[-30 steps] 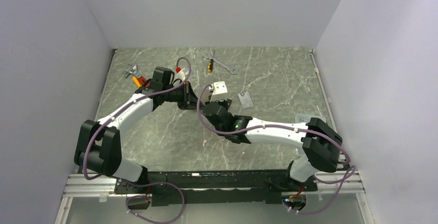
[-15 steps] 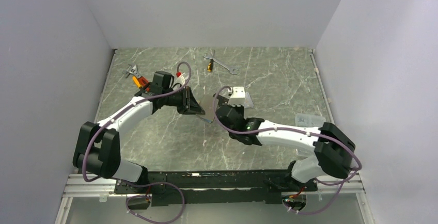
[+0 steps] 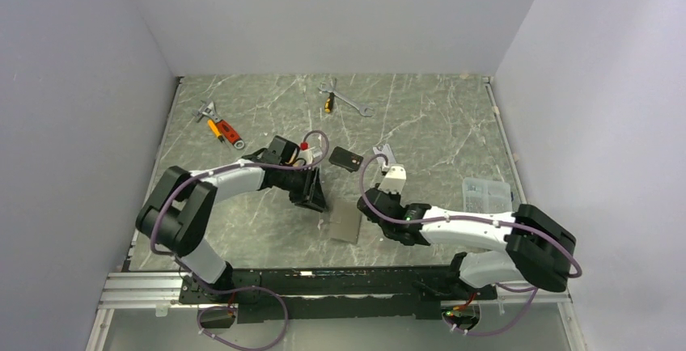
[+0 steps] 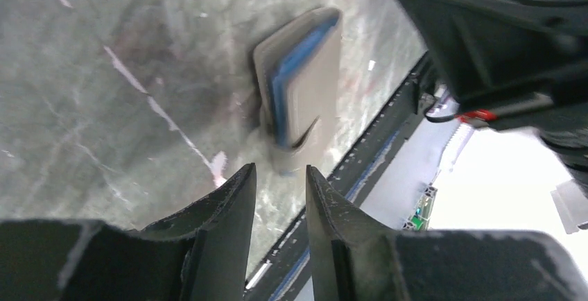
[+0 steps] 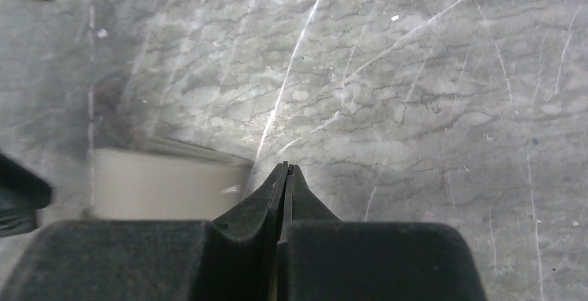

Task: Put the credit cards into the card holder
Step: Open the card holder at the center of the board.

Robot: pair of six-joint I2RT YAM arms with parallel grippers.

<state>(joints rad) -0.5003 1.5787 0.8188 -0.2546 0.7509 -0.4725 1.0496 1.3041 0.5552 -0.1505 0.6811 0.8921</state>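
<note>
Both arms have come back toward the near edge of the dark marbled bench [image 3: 437, 116]. The small taupe-grey folding card holder [image 3: 344, 226] now lies flat there between them, folded shut. The left tool [image 4: 277, 176] is released, with a narrow gap and nothing in it. The right tool [image 5: 286, 169] is clenched on nothing, its tip just beside the holder's edge.

I judge that no card is being loaded at this moment. The flat black rectangular card [image 3: 346, 158] lies apart, farther back on the bench. The next move calls for opening the holder and keeping it open while the other tool fetches a card.

Only the left wrist view shows a blue layer between the holder's flaps. The top view gives a plain grey rectangle.
</note>
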